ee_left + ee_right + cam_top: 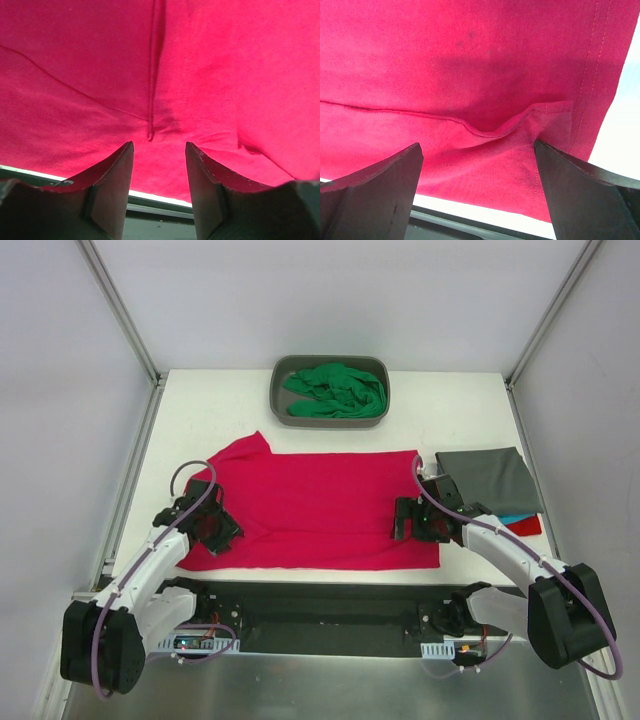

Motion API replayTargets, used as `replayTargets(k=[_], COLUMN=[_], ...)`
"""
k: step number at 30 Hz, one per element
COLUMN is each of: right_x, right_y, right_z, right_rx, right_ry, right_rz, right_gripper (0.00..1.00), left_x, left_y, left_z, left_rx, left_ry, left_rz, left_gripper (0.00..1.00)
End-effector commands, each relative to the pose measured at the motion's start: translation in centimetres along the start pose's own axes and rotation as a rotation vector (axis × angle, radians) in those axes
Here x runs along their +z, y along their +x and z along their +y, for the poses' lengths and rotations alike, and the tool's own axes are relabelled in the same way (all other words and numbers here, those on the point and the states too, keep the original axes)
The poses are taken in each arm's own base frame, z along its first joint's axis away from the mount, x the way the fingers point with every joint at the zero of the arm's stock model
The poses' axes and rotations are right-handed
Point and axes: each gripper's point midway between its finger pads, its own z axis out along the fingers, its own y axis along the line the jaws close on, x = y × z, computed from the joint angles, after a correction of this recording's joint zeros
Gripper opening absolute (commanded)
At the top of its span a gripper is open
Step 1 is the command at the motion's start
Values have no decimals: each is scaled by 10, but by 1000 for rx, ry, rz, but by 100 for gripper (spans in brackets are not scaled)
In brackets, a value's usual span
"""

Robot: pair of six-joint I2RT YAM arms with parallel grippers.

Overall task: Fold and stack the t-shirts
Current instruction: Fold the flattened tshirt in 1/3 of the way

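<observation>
You have five t-shirts, one tub and two grippers in view, and the crimson-pink shirt (320,505) spread flat on the table (220,410) is the landmark for all of them. Start at its left edge: your left gripper (215,525) sits low over the near left corner of that shirt, and the left wrist view shows its two fingers (112,170) apart with a clear gap, pink cloth and one raised crease running down toward the gap, nothing pinched. The crimson-pink shirt itself lies wide across the middle, one sleeve sticking up at its far left corner, its near hem just short of the table's near edge. Behind it, beyond its far edge and apart from it, stands the single grey tub (277,395), holding one bright green shirt (335,390) in a crumpled heap. At the near right corner of the crimson-pink shirt your right gripper (410,520) hovers low; in the right wrist view its two fingers (570,175) stand wide apart, the right one touching a small bunched-up ridge of the hem, not clamped. Just beside the shirt's right edge lies a stack of three: one dark grey shirt (490,480) on top, with one teal shirt (512,517) and one red shirt (528,527) showing only as slivers at its near edge.
</observation>
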Motion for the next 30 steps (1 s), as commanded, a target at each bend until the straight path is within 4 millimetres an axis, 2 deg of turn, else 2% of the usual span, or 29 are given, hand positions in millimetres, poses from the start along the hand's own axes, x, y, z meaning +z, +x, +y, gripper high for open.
replayTargets(k=[1, 5, 17, 22, 28, 30], right_x=[4, 4, 6, 7, 7, 7], right_y=[10, 11, 12, 13, 13, 13], right_z=[-6, -8, -10, -10, -11, -11], right_rx=[11, 18, 26, 30, 31, 31], right_ry=[26, 30, 41, 42, 44, 46], right_rz=[37, 38, 48, 56, 55, 55], right_gripper=[96, 96, 96, 96, 96, 96], left_x=[7, 11, 11, 14, 12, 11], left_y=[1, 2, 7, 7, 3, 1], left_z=[17, 17, 5, 3, -8, -10], left_rx=[-9, -6, 4, 1, 17, 21], left_ry=[-85, -95, -44, -50, -29, -21], left_rz=[-7, 6, 14, 19, 1, -10], left_gripper=[43, 33, 28, 19, 0, 0])
